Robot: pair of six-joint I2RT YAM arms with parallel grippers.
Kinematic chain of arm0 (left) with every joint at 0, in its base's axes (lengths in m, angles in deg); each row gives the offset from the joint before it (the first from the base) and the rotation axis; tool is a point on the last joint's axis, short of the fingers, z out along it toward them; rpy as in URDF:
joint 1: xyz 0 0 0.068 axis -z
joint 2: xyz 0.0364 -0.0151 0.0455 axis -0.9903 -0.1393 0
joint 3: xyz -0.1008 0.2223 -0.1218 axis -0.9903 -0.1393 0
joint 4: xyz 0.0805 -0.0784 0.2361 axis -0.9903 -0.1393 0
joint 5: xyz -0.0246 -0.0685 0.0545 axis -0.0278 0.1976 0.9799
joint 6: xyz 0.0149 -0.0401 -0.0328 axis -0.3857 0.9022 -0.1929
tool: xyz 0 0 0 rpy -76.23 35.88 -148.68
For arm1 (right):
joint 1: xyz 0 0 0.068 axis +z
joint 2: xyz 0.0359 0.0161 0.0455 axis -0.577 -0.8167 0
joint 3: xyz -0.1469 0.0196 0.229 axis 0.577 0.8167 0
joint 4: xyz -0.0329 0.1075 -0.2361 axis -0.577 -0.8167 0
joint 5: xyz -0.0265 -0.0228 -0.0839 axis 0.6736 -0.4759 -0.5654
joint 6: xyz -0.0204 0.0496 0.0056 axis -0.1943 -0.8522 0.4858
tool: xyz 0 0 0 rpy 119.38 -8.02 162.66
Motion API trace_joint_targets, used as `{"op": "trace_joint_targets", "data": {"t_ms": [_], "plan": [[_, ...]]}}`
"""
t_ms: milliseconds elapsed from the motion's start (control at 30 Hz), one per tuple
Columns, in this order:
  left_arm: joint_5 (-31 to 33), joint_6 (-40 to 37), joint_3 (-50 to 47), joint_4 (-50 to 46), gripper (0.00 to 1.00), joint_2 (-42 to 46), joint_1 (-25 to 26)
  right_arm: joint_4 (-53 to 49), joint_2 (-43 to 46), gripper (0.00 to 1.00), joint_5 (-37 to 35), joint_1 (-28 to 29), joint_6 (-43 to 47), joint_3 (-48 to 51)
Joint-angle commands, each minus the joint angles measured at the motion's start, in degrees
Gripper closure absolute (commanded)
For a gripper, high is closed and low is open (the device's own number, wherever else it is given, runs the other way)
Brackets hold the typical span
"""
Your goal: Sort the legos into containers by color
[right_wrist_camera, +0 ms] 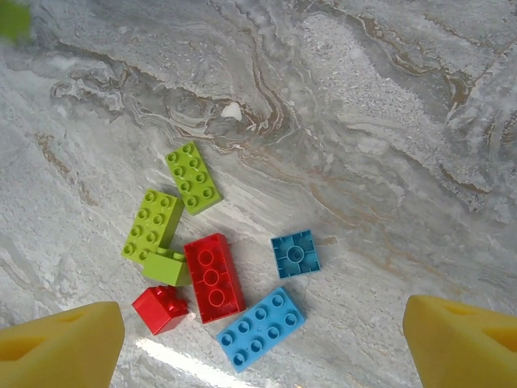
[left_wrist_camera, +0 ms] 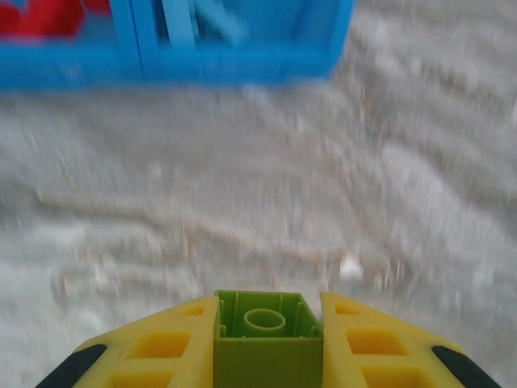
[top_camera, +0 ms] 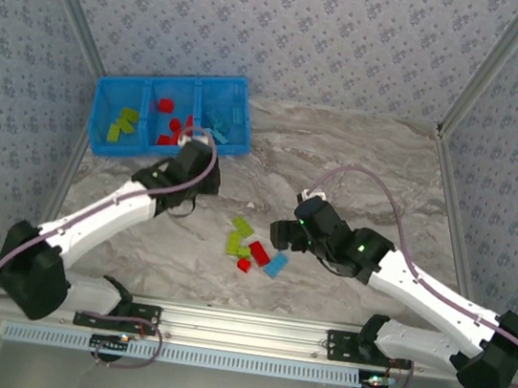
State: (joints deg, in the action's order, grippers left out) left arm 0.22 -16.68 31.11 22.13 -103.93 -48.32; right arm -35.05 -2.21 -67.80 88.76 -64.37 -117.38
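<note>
Far L of the counter (top_camera: 360, 160), a blue bin (top_camera: 97, 109) is seen w/ three compts: lime green legos (top_camera: 122, 125) in the L one, red legos (top_camera: 167, 109) in the middle, light blue legos (top_camera: 221, 123) in the R.

Just beside the bin's near wall the left gripper (left_wrist_camera: 268, 311) is found, clamped narrow on a lime green brick (left_wrist_camera: 265, 339). The step in hand is judged to be the carry to the bin. Next, a shift to the L is called for: the red and blue compts lie ahead in the left wrist view, and the green compt must be reached before release.

At centre counter a loose pile (top_camera: 251, 248) is left unsorted. To its R the right gripper (top_camera: 284, 234) is held wide open above it, w/ nothing gripped.

The grip and the held brick's colour are given by the left wrist view; from above they are too small to tell. The pile is counted in the right wrist view: three green, two red, two blue. The bin's full layout is given by the top view.
</note>
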Motion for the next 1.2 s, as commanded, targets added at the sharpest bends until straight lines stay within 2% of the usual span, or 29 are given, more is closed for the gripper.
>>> {"op": "trace_joint_targets", "data": {"t_ms": [0, 67, 167, 233, 300, 367, 400, 533, 667, 800, 867, 900, 933, 1000, 1167], "plan": [[0.4, -5.7, 9.6, 4.7, 0.72, -8.0, -4.5, 0.4, -1.2, 0.08, 0.0, 0.6, -0.9, -2.3], [0.6, -7.0, 14.6, 4.1, 0.72, -12.1, -6.1, 0.4, -1.3, 0.08, -0.2, 0.9, -1.0, -2.4], [-0.2, -7.8, 17.0, 7.2, 0.72, -13.1, -8.5, 2.1, -1.4, 0.08, -0.2, 1.1, -1.0, -2.0], [-0.5, -7.4, 19.7, 5.9, 0.71, -13.4, -10.8, 1.7, -1.6, 0.08, -0.4, 1.1, -0.9, -2.3], [2.4, -7.8, 22.4, 3.6, 0.7, -13.3, -13.4, 1.1, -1.8, 0.08, -0.4, 1.1, -0.8, -2.5], [7.7, -7.6, 24.7, 0.9, 0.69, -13.1, -18.1, 0.9, -1.7, 0.07, -0.4, 1.1, -0.7, -2.6], [8.2, -6.7, 25.1, 0.4, 0.69, -13.0, -20.8, 0.9, -1.7, 0.07, -0.2, 1.2, -0.7, -2.6], [3.0, -3.4, 25.2, 0.8, 0.69, -15.3, -33.0, 0.9, -1.9, 0.07, 0.4, 1.1, 0.2, -3.1], [-1.6, -4.2, 28.5, 0.4, 0.69, -22.5, -39.2, -1.2, -2.6, 0.06, 0.8, 0.2, 1.4, -4.0], [-7.1, -3.0, 32.1, 0.2, 0.65, -30.2, -43.2, -1.2, -3.8, 0.06, 2.2, -1.0, 2.1, -4.6], [-9.8, -2.3, 33.2, 0.1, 0.57, -32.8, -44.4, -1.0, -4.5, 0.06, 3.3, -1.4, 2.2, -4.8], [-10.7, -2.3, 33.3, 0.2, 0.49, -33.2, -44.5, -0.9, -4.8, 0.06, 3.6, -1.5, 2.3, -5.0], [-11.7, -2.5, 33.2, 0.6, 0.4, -33.1, -44.4, -0.9, -5.2, 0.06, 3.8, -1.7, 2.4, -5.1], [-13.0, -2.2, 31.8, 2.2, 0.3, -31.5, -44.1, -0.9, -5.8, 0.06, 3.7, -1.9, 2.3, -5.1], [-14.5, -1.9, 28.8, 1.2, 0.26, -23.3, -41.8, -0.1, -7.2, 0.06, 3.8, -2.1, 0.4, -4.4]]}}
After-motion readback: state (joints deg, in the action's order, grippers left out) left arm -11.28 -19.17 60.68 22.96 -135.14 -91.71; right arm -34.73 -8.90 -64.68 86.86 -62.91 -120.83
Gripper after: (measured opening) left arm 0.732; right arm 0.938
